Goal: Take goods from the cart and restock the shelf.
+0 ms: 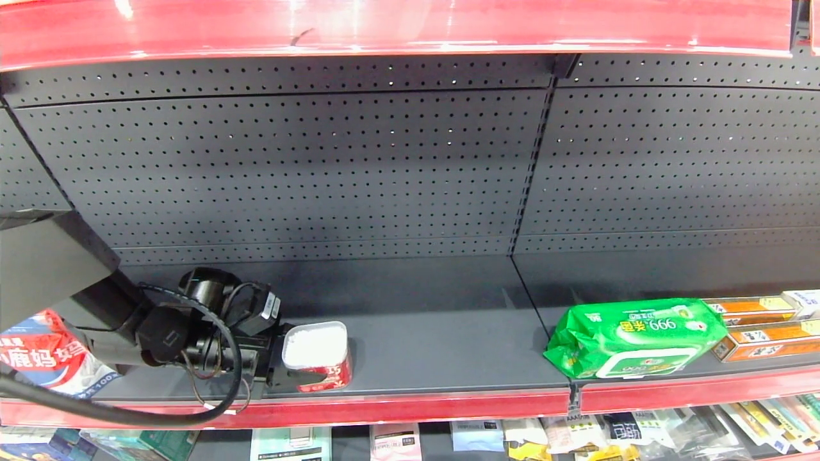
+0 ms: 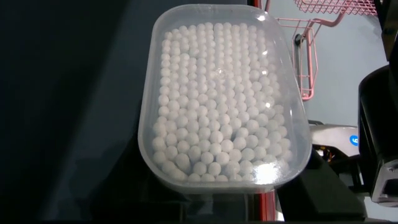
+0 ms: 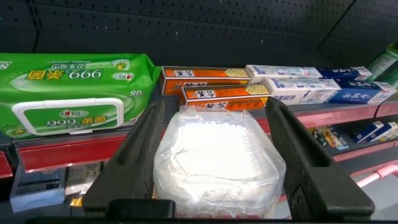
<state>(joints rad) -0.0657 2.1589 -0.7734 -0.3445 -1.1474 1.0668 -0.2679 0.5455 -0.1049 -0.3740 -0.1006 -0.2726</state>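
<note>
Near the front edge of the shelf (image 1: 448,346) my left gripper (image 1: 289,374) clamps the bead tub (image 1: 315,346), right gripper (image 3: 214,115) a wrapped pack (image 3: 214,162); I judge releasing comes next.

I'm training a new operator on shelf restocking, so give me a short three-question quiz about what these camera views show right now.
1. True or false: on the shelf, the tub of white beads stands to the robot's right of the green wipes pack.
2. What sits between the fingers of the right gripper? A a clear-wrapped pack; B an orange box; C a toothpaste box.
3. Fill the gap: the tub is gripped by the ___ gripper.
Key: 1 false; 2 A; 3 left, the left gripper.
</note>
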